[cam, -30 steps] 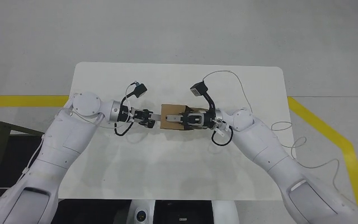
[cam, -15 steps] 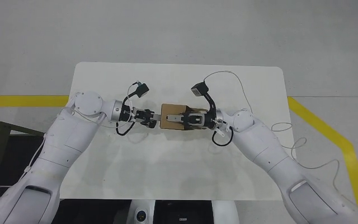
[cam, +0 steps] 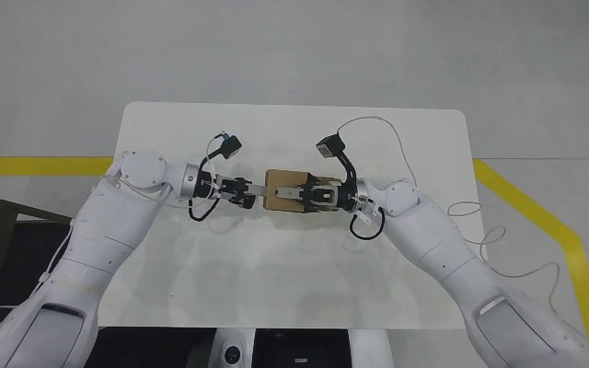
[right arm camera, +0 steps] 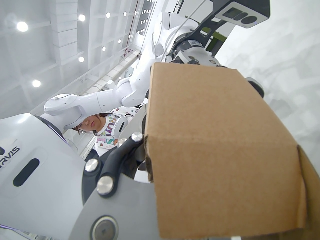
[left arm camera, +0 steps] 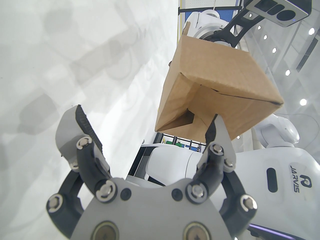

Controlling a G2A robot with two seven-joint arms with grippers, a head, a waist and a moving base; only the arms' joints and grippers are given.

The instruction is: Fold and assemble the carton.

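Plain brown corrugated carton (cam: 283,180), squared up over the middle of the bench (cam: 184,276), with its end flaps folded in and a small gap showing. The right hand (cam: 296,194) pinches its far end. The left hand (left arm camera: 147,118) is spread wide, one fingertip (left arm camera: 222,133) touching those flaps.

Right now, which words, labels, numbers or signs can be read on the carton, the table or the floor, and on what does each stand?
On the carton: none; the faces that show are plain brown cardboard.
On the table: none; its top is plain white.
On the yellow floor stripe: none; it is a marking without letters or numbers.
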